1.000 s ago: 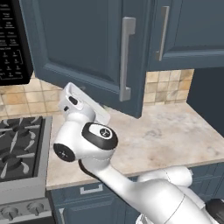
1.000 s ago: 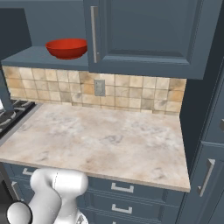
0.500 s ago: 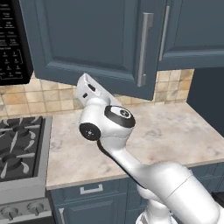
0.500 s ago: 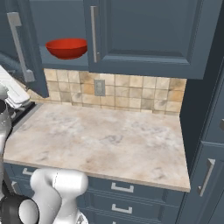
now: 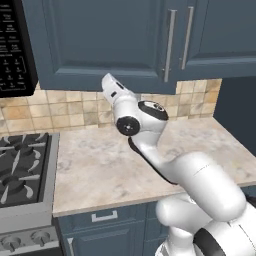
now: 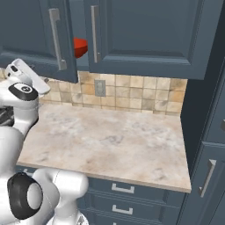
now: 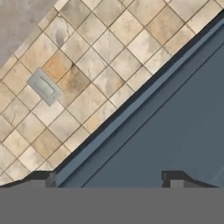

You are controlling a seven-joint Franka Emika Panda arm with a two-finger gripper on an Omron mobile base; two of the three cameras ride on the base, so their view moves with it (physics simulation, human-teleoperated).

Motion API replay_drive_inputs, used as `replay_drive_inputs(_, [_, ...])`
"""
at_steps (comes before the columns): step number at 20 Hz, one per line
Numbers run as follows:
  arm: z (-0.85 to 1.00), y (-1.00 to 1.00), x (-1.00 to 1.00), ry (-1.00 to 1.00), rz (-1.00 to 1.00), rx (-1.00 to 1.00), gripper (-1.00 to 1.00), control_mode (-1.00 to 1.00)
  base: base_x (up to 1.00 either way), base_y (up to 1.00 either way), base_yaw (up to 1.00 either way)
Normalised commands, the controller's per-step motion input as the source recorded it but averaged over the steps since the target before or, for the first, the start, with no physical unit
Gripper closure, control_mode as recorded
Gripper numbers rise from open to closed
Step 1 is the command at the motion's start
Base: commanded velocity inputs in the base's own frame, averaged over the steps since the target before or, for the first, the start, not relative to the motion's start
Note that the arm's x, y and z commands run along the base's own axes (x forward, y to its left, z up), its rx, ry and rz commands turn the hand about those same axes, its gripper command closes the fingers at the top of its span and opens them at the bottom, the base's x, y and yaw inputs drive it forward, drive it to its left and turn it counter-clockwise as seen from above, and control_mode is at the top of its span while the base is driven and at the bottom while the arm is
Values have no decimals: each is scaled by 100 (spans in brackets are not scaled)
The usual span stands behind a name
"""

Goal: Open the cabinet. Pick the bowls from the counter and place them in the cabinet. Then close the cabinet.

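dark blue-grey wall cabinet door (image 6: 33, 37) nearly shut, released two-finger gripper (image 7: 109, 177) just beneath it; it might slide off the lower edge and leave the glossy red bowl (image 6: 80, 46) showing.

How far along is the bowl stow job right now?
Not quite done: the red bowl sits inside the cabinet, and no bowl shows on the counter; the white one isn't visible, possibly hidden behind the doors. In hand: the left door is nearly shut, a gap remaining, with the gripper open and empty against its lower edge. Left: push the door fully closed.
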Motion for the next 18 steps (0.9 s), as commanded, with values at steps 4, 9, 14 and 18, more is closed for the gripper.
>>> replay_drive_inputs(4, [28,-17,85,14,4,0,-100,-100,0,0,0])
replay_drive_inputs(9, [41,-8,83,13,4,0,-100,-100,0,0,0])
replay_drive_inputs(14, [27,-1,76,7,5,0,-100,-100,0,0,0])
replay_drive_inputs(18, [1,0,59,2,4,0,-100,-100,0,0,0])
